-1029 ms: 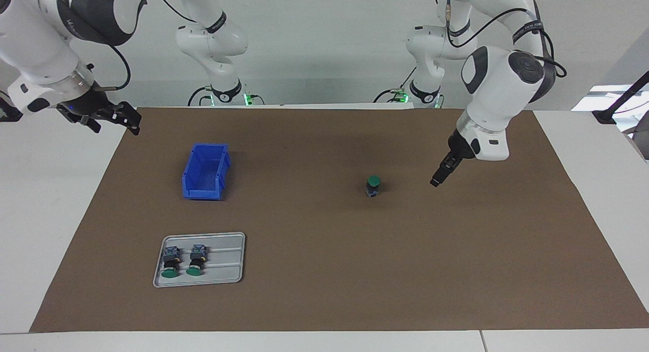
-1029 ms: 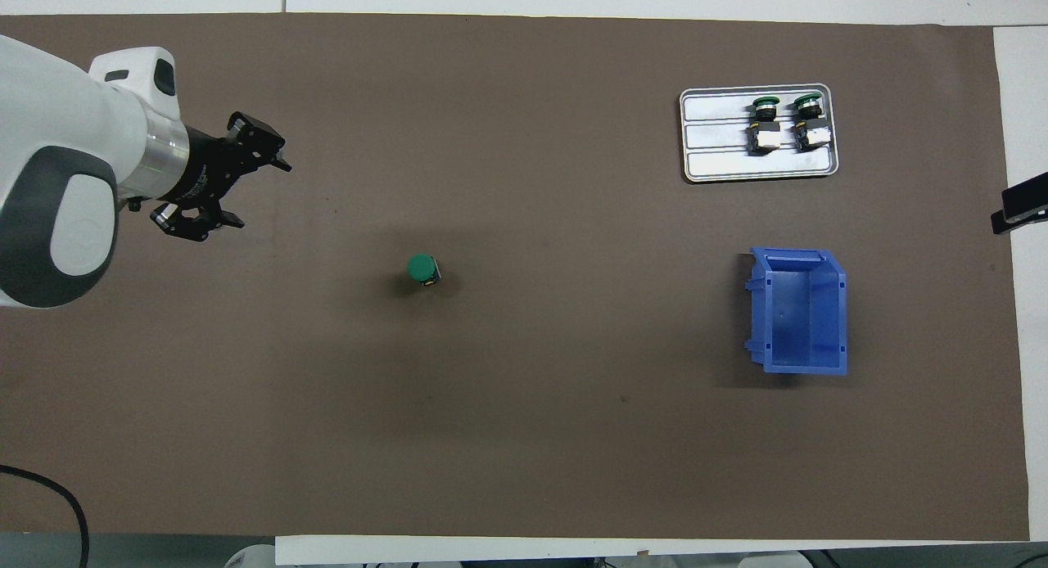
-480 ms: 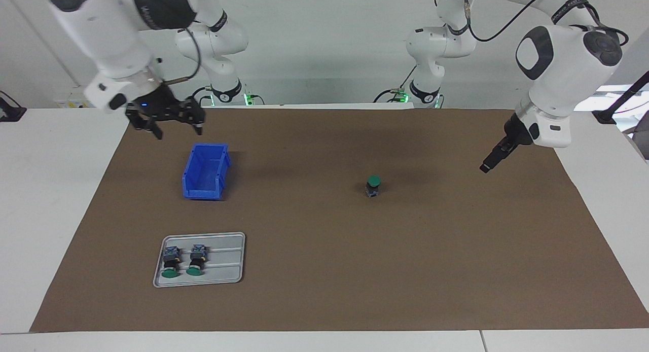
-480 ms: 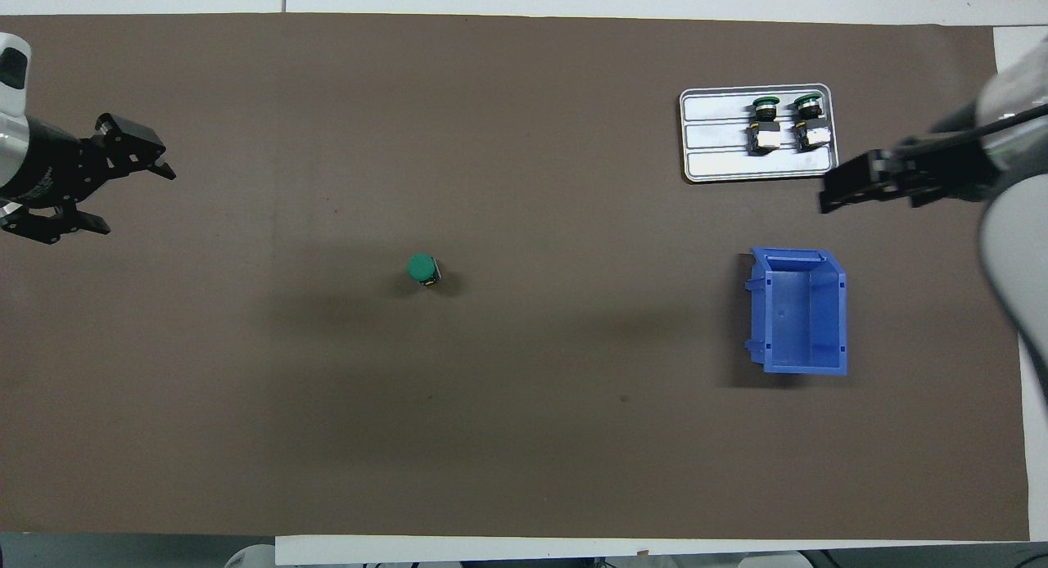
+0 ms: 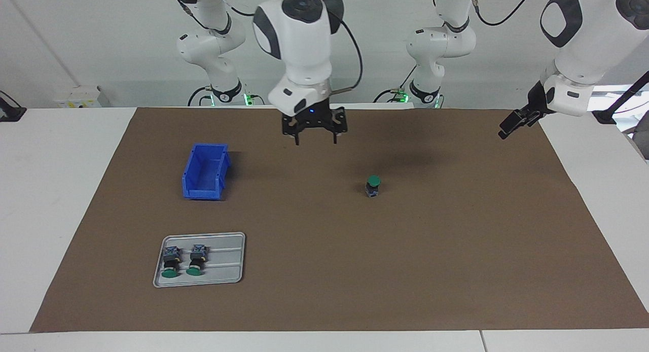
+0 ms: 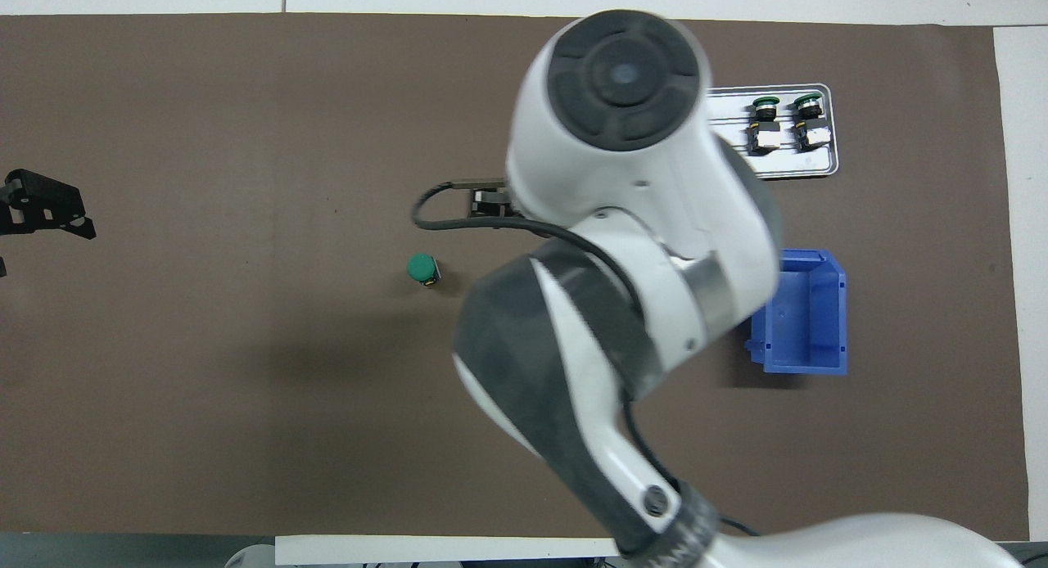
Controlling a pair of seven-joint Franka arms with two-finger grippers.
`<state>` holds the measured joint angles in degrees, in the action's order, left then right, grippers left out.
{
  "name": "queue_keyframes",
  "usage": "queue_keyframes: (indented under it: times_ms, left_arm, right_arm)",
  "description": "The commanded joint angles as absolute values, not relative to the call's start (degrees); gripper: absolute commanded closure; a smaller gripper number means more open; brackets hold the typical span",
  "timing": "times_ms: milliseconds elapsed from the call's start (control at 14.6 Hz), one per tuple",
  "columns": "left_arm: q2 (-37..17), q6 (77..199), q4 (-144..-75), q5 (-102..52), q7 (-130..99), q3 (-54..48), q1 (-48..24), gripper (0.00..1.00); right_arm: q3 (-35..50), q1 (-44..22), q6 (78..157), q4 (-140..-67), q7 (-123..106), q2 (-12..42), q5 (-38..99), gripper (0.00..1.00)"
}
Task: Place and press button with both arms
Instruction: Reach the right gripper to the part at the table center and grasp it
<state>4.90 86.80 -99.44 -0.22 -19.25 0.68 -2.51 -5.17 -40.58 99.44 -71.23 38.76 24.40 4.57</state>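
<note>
A green-capped button [image 5: 373,185] stands upright on the brown mat near the middle; it also shows in the overhead view [image 6: 422,268]. My right gripper [image 5: 315,139] is open and empty, raised over bare mat between the blue bin and the button. In the overhead view the right arm itself hides it. My left gripper [image 5: 509,126] is raised over the mat's edge at the left arm's end, well away from the button. In the overhead view the left gripper [image 6: 33,224] shows at the frame's edge with its fingers apart, empty.
A blue bin [image 5: 205,174] [image 6: 806,314] stands open toward the right arm's end. A grey tray [image 5: 225,271] [image 6: 806,165], farther from the robots than the bin, holds two more buttons [image 5: 170,263] [image 5: 195,259] lying on their sides.
My right arm swung in from the right arm's end, past the bin, to over the mat's middle. My left gripper drew away from the button and rose. The button has not moved.
</note>
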Motion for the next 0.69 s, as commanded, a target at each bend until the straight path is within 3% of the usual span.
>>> queue_keyframes:
  times_ms: [0, 206, 412, 617]
  left_arm:
    - [6.67, 82.63, -99.23, 1.32, -18.02, 0.18, -3.25, 0.0]
    - [6.86, 78.15, -97.04, 1.14, -18.02, -0.35, -4.3, 0.0]
    - [6.86, 77.52, -96.42, 0.79, -18.02, -0.17, -6.77, 0.0]
    - [6.94, 76.73, -96.5, 0.79, -13.22, -0.53, -6.77, 0.0]
  right_arm:
    - [-4.13, -44.54, 103.77, -61.35, 43.67, 36.45, 4.49, 0.0]
    - [-4.13, -48.42, 108.97, -61.96, 45.7, 39.72, 3.78, 0.0]
    - [-3.78, -48.78, 111.61, -65.81, 41.86, 39.03, -0.26, 0.0]
    - [-3.69, -47.9, 119.23, -73.63, 35.96, 36.66, 0.17, 0.0]
